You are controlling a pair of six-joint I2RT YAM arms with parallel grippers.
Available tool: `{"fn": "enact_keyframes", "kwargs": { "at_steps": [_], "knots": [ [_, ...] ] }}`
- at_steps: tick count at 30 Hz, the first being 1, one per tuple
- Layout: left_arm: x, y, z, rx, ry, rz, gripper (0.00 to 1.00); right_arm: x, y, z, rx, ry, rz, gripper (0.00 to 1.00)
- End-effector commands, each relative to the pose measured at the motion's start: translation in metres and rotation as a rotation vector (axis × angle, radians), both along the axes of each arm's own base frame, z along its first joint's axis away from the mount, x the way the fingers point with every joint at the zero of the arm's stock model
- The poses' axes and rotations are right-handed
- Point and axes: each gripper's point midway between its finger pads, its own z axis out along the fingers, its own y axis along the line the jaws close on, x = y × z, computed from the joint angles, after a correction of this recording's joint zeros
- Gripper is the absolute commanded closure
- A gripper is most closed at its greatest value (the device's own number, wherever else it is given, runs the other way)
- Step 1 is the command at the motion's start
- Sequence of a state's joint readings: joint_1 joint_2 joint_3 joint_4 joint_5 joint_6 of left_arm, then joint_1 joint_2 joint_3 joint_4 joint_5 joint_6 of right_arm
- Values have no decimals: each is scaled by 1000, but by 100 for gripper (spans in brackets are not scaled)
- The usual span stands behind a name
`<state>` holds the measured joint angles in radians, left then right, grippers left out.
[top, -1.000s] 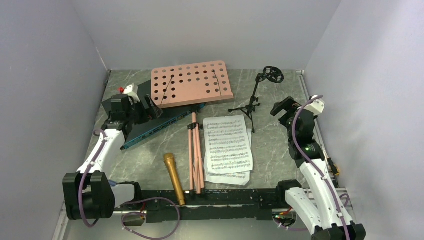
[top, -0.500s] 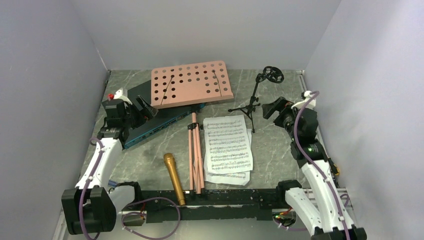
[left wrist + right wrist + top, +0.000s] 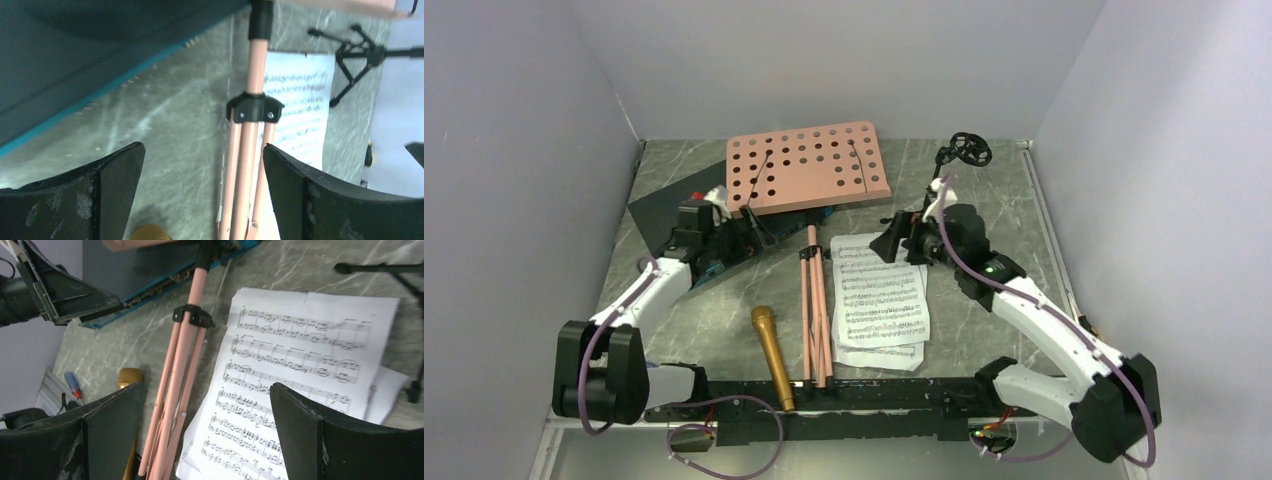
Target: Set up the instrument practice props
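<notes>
Top external view: pink music stand (image 3: 814, 300) is laid flat, long axis near-to-far, flanked by left gripper (image 3: 757, 228) and right gripper (image 3: 884, 244), both spread wide, empty.

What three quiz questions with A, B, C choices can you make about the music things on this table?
1. Where does the gold microphone lie?
A. in a drawer
B. on the table, beside the folded legs of the music stand
C. hanging from the wall

2. What colour is the music stand?
A. green
B. pink
C. yellow

3. How are the two pincers?
A. both open, holding nothing
B. both shut on the microphone
C. one open, one shut

Answers:
1 B: it rests flat on the table right next to the legs.
2 B: the tray with holes and the legs are both pink.
3 A: the left pincer and the right pincer each have fingers spread wide, gripping nothing.
</notes>
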<state>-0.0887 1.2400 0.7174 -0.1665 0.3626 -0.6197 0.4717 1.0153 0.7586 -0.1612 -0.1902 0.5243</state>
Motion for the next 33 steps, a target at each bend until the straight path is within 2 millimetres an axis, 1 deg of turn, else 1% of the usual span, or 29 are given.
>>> {"fn": "enact_keyframes", "kwargs": {
  "at_steps": [1,3,6,7,11,12,13,16,18,19,20,24,26,28,29,32,33],
  "knots": [
    [6,-28,10,1,-44,-82,6,14,36,15,41,-39,61,0],
    [6,-32,8,-20,-37,-86,6,15,51,2,29,-4,92,1],
    [6,-33,11,-25,-38,-94,6,14,78,-20,5,53,146,2],
    [6,-32,13,-19,-38,-91,6,15,87,-22,1,60,164,2],
    [8,-20,21,11,-36,-51,6,15,117,-43,-54,105,219,3],
    [9,-17,24,1,-36,-44,6,15,125,-47,-65,112,229,3],
    [9,-15,27,-17,-38,-40,6,16,131,-55,-82,127,236,3],
    [10,-4,39,-96,-54,-23,6,18,147,-67,-107,154,253,4],
    [11,5,44,-116,-72,0,6,19,155,-77,-131,176,253,5],
    [10,7,46,-115,-76,3,6,19,158,-84,-142,187,251,6],
    [13,17,47,-110,-80,33,6,20,160,-89,-150,192,242,6],
    [21,34,46,-135,-68,83,6,16,167,-114,-144,227,233,9],
    [28,45,42,-151,-51,116,6,12,172,-126,-144,260,245,13],
    [37,55,40,-173,-46,133,6,11,181,-131,-126,264,266,15],
    [41,58,38,-191,-43,130,6,9,184,-134,-124,268,276,16],
    [60,69,38,-235,-64,121,6,5,193,-140,-116,263,297,17],
    [66,71,40,-262,-69,110,6,4,194,-145,-119,270,300,17]
  ]
}}
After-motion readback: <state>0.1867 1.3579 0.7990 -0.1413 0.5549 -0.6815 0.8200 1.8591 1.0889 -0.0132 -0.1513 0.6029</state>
